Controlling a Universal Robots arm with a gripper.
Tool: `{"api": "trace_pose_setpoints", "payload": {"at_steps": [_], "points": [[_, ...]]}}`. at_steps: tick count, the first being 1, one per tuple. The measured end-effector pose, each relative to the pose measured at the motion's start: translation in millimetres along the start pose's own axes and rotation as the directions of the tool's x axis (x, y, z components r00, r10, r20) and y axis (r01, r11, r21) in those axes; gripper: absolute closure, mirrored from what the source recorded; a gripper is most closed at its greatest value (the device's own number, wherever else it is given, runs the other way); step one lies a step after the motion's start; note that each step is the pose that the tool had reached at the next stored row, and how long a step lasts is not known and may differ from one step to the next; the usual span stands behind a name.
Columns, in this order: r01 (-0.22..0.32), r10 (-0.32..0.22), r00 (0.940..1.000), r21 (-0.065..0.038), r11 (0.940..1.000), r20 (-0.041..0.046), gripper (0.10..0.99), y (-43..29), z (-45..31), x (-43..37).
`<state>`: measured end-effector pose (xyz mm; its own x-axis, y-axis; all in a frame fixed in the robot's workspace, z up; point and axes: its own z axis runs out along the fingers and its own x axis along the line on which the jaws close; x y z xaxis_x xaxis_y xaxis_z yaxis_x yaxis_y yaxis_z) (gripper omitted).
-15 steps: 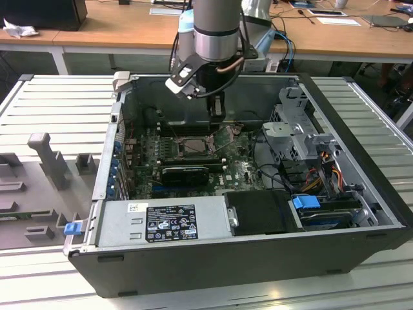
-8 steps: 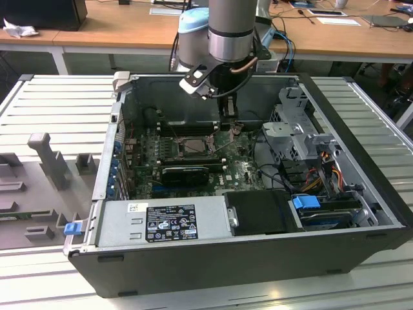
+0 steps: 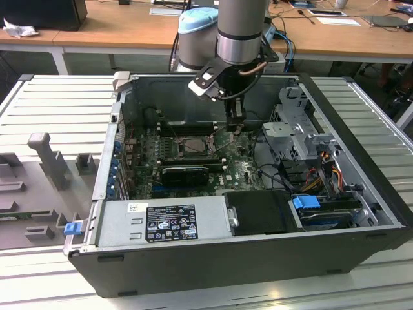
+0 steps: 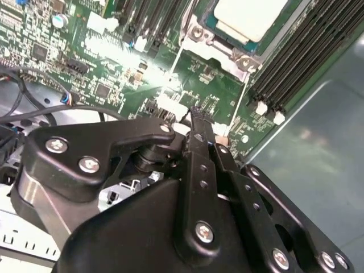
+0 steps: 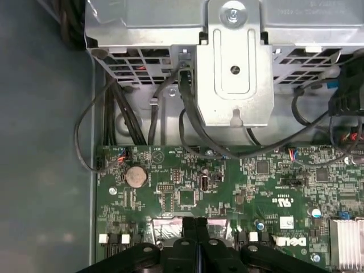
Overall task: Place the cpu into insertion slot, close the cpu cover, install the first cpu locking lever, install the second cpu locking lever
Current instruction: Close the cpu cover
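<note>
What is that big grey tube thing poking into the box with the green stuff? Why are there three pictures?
That is a robot arm reaching into an open computer case. One camera watches from outside; two ride near the arm's wrist. Its black fingers, pressed together with nothing I can see between them, are above the green circuit board. The pale square cpu lies in its insertion slot.

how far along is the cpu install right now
Done: the cpu sits in the insertion slot. In hand: nothing; the gripper is shut, empty, over the board beside the slot. Left: I cannot tell whether the cpu cover is down or the levers latched.
</note>
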<state>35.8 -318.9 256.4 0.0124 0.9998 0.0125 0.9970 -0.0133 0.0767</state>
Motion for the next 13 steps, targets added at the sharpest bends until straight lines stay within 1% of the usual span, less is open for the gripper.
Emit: {"api": "trace_pose_setpoints", "payload": {"at_steps": [2,5,9,10,13], "points": [[0.0,0.0,1.0,0.0,1.0,-0.0001,0.98,2.2,0.7,0.6],[0.0,0.0,1.0,0.0,1.0,0.0,0.98,11.9,2.8,2.6],[0.001,-0.001,1.0,0.0,1.0,-0.0002,0.98,20.0,5.2,3.5],[0.002,-0.002,1.0,0.0,1.0,-0.0001,0.98,23.0,7.0,3.9],[0.002,-0.002,1.0,0.001,1.0,-0.0002,0.98,23.6,11.3,4.1]]}}
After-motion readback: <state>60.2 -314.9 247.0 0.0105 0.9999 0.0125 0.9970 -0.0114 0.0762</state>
